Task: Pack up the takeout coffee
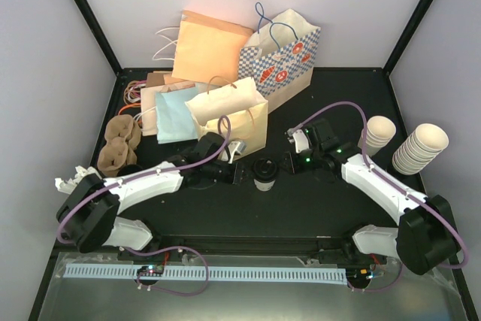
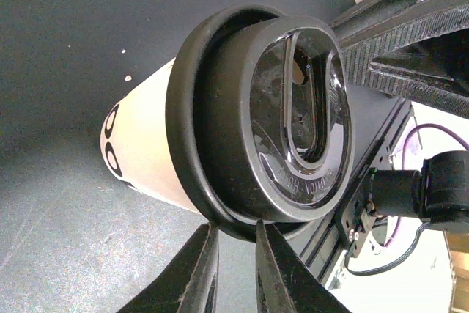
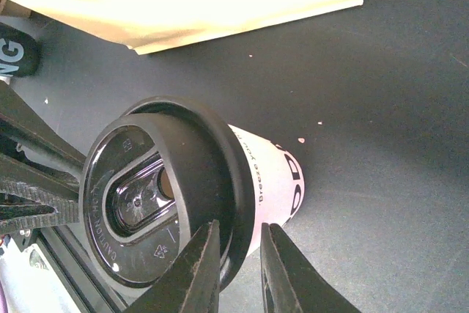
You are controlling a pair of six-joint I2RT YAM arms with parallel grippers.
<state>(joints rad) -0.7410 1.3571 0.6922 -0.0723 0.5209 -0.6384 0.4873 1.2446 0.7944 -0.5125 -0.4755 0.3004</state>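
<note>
Black bench (image 1: 338, 208), paper bags (image 1: 233, 114) upper left of frame. Takeout coffee (image 1: 264, 173) upright at frame centre. Left jaws clenched on, right jaws part open at lid (image 2: 297, 119) rim from opposite sides, likely steadying it for lift.

left arm (image 1: 143, 183) and right arm (image 1: 379, 186): white shells, black joints, lilac cables (image 1: 353, 107), black fingers (image 2: 196, 269)

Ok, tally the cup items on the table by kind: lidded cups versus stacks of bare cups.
Lidded coffee cup: 1
Stacks of lidless cups: 2, the smaller stack and the larger stack
Total: 3
</note>
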